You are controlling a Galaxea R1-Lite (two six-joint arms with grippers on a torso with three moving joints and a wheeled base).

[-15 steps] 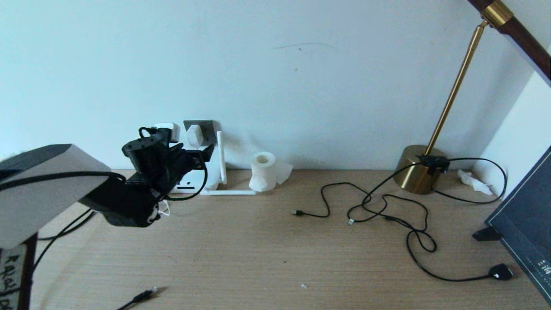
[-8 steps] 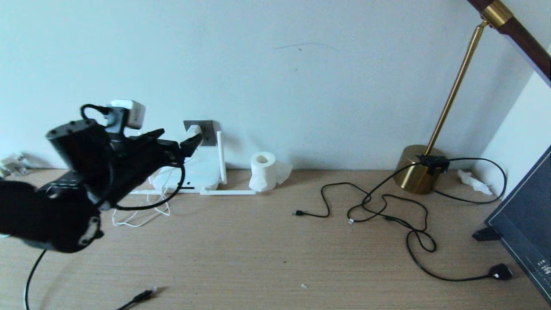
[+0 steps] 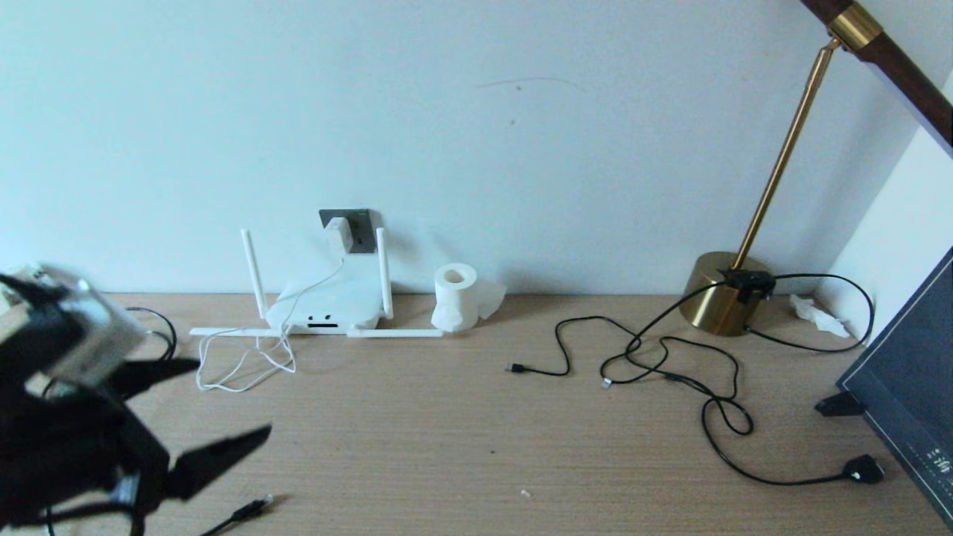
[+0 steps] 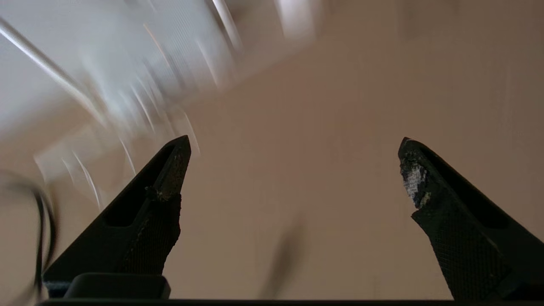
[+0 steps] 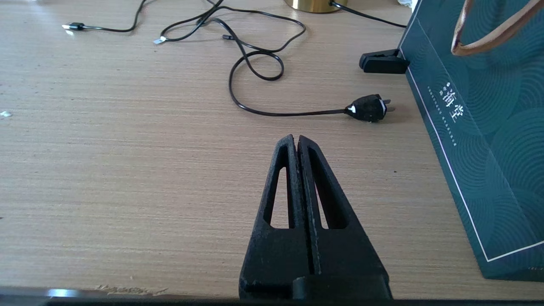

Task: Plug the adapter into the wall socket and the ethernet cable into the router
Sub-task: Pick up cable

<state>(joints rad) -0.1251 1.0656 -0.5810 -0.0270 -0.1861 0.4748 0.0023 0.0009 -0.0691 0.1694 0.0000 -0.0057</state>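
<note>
The white adapter [image 3: 339,234] sits against the dark grey wall socket [image 3: 359,222], and its thin white cord [image 3: 246,365] loops down onto the desk. Below it lies the white router [image 3: 327,307] with its stick antennas. The ethernet cable [image 3: 249,510] shows its black plug end at the desk's near left edge. My left gripper [image 3: 232,397] hangs open and empty over the near left of the desk, just beyond that plug; in the left wrist view the left gripper [image 4: 295,142] has the blurred dark plug end in view on the desk between its fingers. My right gripper [image 5: 295,138] is shut, empty, low over the desk at the right.
A toilet-paper roll [image 3: 456,296] stands right of the router. Thin black cables [image 3: 670,365] sprawl toward a brass lamp base [image 3: 726,292]. A black mains plug [image 5: 369,108], a black clip [image 5: 382,61] and a dark green bag [image 5: 480,127] lie near the right gripper.
My left arm has swung back from the wall socket, toward the near left of the desk, gripper open. The adapter stays at the socket.
</note>
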